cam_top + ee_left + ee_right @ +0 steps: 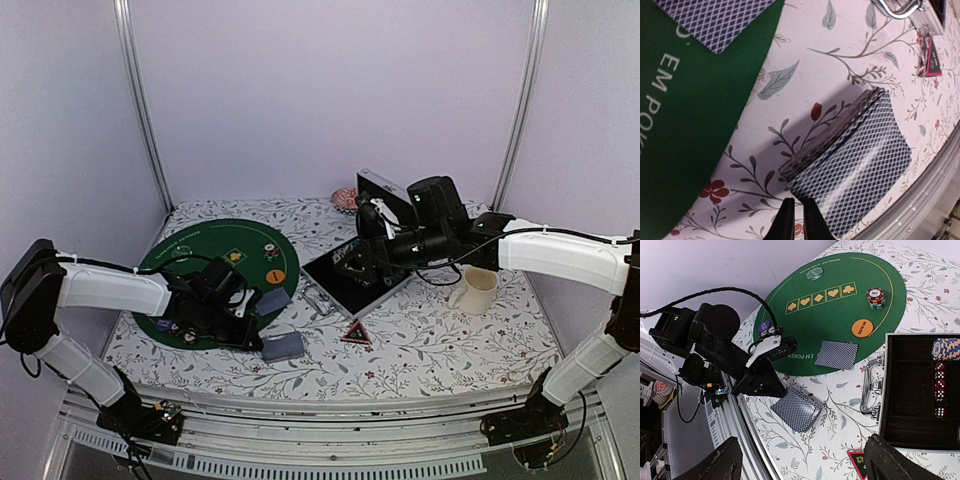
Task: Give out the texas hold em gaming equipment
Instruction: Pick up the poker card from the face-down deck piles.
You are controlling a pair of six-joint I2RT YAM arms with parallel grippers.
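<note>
You see a white tablecloth (840, 55) printed with grey-green leaf sprigs and small red flowers. The round mat (840, 325) is deep green, with pale lettering and yellow suit symbols. The deck (855, 165) and the card (836, 354) on the mat show a blue-grey diamond lattice. The button (862, 328) is orange; the chip stack (875, 297) is striped in several colours. The case (910, 405) is silver with black lining, its dice (939, 390) red with white pips. The mug (478, 290) is cream.

top: high rear | left wrist: close | right wrist: wide | shared: deck (855, 160)
</note>
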